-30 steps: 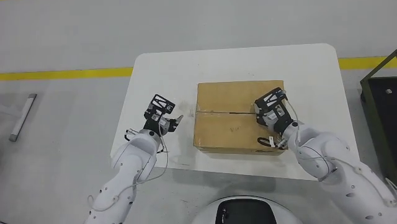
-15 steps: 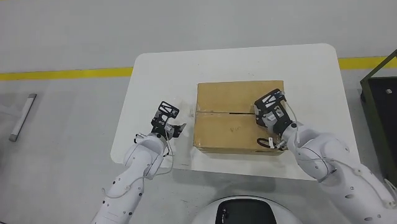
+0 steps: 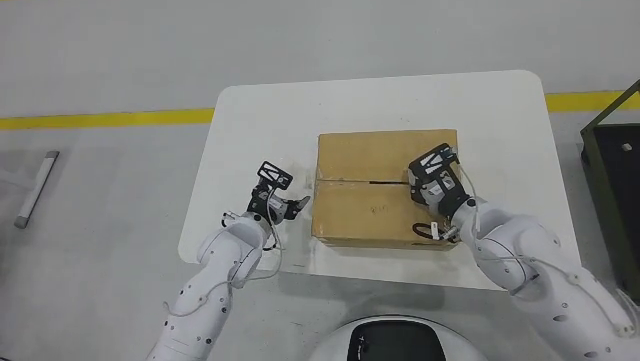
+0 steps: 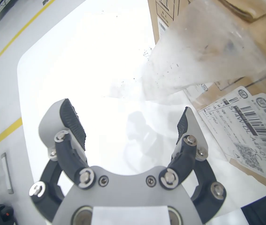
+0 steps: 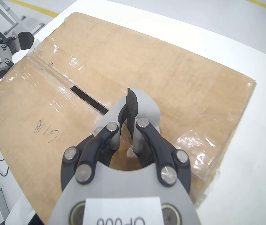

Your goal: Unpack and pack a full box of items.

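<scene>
The left gripper (image 3: 287,204) has slid in towards the box's left side wall and a touch nearer the robot, while the right gripper (image 3: 420,183) has hardly budged on top of the box.

The white surface (image 3: 400,101) carries it all. The brown cardboard box (image 3: 365,156) sits on it, right of the middle and towards the near edge. Its top flaps are down and meet along a taped seam.

Over to the left gripper (image 4: 125,111): its fingers (image 4: 73,122) are spread wide with nothing between them. It hovers above the bare surface just beside the box's side wall, apart from the cardboard.

The right gripper (image 5: 131,99) is over the box top, right at the seam and towards its right end. Its fingers (image 5: 133,105) are pressed tight together, empty. Whether the tips touch the cardboard, I cannot tell.

Down the scale now. A loose flap of clear tape (image 4: 203,47) juts out from the box's upper edge ahead of the left gripper. White shipping labels (image 4: 248,127) sit lower on the same wall. A narrow dark slit (image 5: 88,98) gapes in the seam, just ahead of the right fingertips.
</scene>
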You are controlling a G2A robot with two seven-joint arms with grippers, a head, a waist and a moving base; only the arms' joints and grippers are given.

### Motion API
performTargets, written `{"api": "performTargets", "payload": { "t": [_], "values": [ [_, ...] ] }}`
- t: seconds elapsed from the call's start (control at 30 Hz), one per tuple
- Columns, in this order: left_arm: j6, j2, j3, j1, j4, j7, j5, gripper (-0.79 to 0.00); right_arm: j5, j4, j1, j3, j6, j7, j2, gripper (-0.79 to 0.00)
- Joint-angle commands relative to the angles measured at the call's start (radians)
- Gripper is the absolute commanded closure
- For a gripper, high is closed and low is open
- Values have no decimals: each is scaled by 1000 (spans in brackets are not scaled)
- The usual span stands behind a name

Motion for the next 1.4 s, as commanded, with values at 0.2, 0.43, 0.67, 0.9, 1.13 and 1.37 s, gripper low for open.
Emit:
{"api": "performTargets", "payload": {
  "t": [0.2,0.43,0.67,0.9,1.13,1.37],
  "values": [
    [2,-7,-34,11,-40,12,-78,-785,-10,-4,-4,-1,-3,2,-4,0],
    [14,-13,-55,22,-74,28,-114,-785,-11,-9,-11,8,-4,2,-7,0],
    [35,-20,-66,32,-95,37,-139,-785,-12,-12,-19,16,-11,0,-9,0],
    [24,-25,-91,33,-144,23,-205,-785,-11,-11,-28,23,-11,2,-12,0],
    [24,-34,-75,20,-138,27,-203,-785,-9,-17,-34,25,-8,-3,-16,0],
    [20,-47,-38,-16,-120,38,-179,-785,6,-22,-42,27,3,-5,-20,0]
  ]
}}
